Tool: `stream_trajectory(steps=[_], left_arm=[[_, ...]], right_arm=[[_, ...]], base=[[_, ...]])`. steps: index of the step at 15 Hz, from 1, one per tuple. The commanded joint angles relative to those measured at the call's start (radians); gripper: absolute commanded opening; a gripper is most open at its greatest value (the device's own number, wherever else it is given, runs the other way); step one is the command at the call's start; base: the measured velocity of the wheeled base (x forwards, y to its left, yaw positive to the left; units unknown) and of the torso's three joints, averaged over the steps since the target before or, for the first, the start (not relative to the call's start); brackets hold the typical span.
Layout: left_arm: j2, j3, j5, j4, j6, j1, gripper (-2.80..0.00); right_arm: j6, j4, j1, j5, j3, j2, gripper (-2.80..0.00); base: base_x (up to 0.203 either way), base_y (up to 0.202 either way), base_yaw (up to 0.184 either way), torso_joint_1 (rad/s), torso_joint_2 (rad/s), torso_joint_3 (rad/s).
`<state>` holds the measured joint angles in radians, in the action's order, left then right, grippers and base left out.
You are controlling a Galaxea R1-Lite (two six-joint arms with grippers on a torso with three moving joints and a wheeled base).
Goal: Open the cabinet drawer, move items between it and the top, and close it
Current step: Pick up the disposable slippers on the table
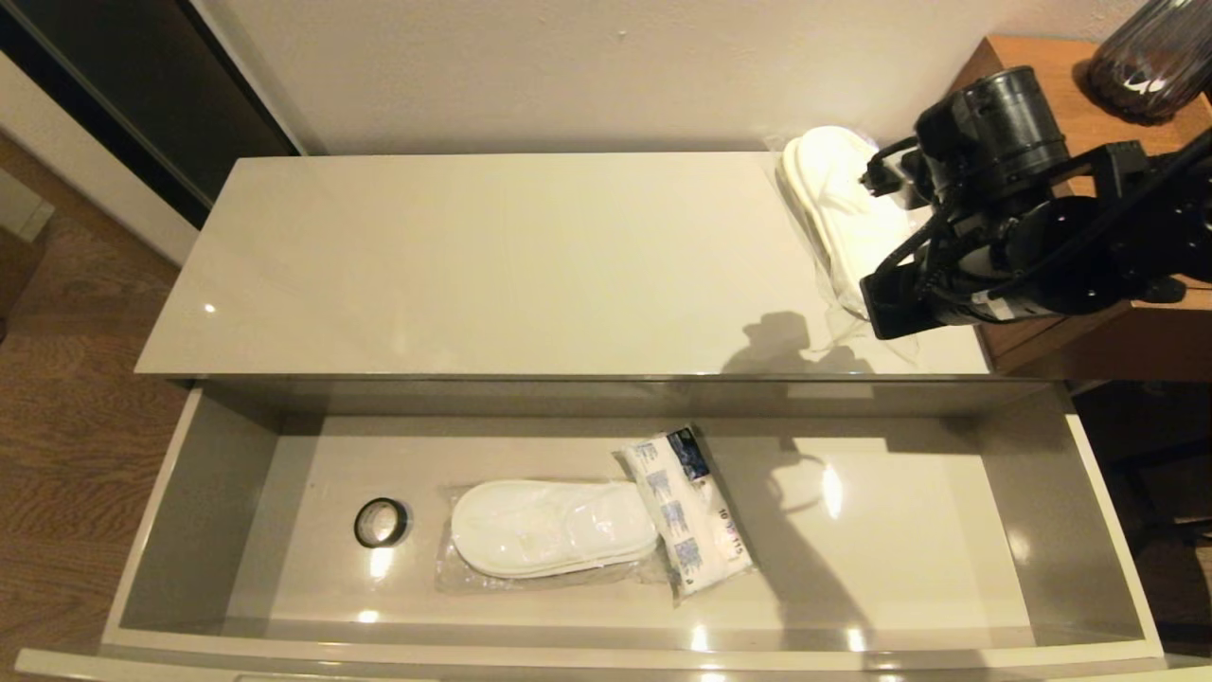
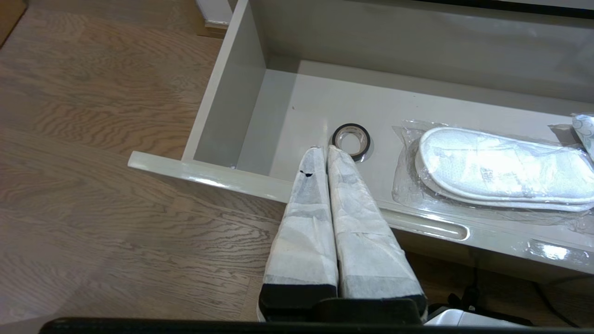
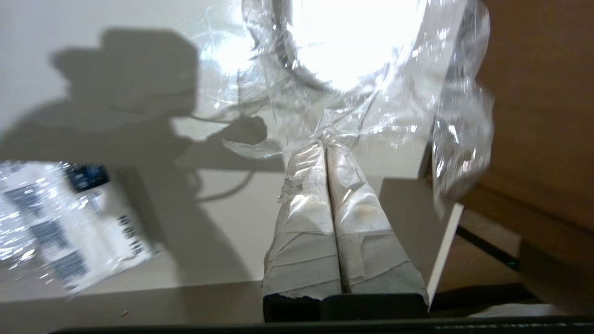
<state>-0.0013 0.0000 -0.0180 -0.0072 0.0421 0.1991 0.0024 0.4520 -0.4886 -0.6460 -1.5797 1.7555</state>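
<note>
On the top, bagged slippers lie front-to-back.

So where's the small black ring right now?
In the head view, the small black ring lies on the open drawer's floor, left of the bagged white slippers.
</note>
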Motion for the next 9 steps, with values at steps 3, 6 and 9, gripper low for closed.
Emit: stream_trajectory(steps=[3, 6, 9], left_arm=[[-0.039, 0.002, 0.0, -0.002, 0.001, 0.0, -2.8], [-0.039, 0.002, 0.0, 0.0, 0.001, 0.0, -2.8], [-0.039, 0.002, 0.0, -0.001, 0.001, 0.0, -2.8]], right_arm=[[-0.119, -0.124, 0.028, -0.059, -0.082, 0.161, 0.0], [-0.148, -0.244, 0.033, -0.137, -0.09, 0.211, 0.0], [-0.148, -0.269, 0.043, -0.152, -0.094, 0.231, 0.0]], base=[[0.0, 0.0, 0.0, 0.0, 0.0, 0.0], [0.0, 0.0, 0.0, 0.0, 0.0, 0.0], [0.0, 0.0, 0.0, 0.0, 0.0, 0.0]])
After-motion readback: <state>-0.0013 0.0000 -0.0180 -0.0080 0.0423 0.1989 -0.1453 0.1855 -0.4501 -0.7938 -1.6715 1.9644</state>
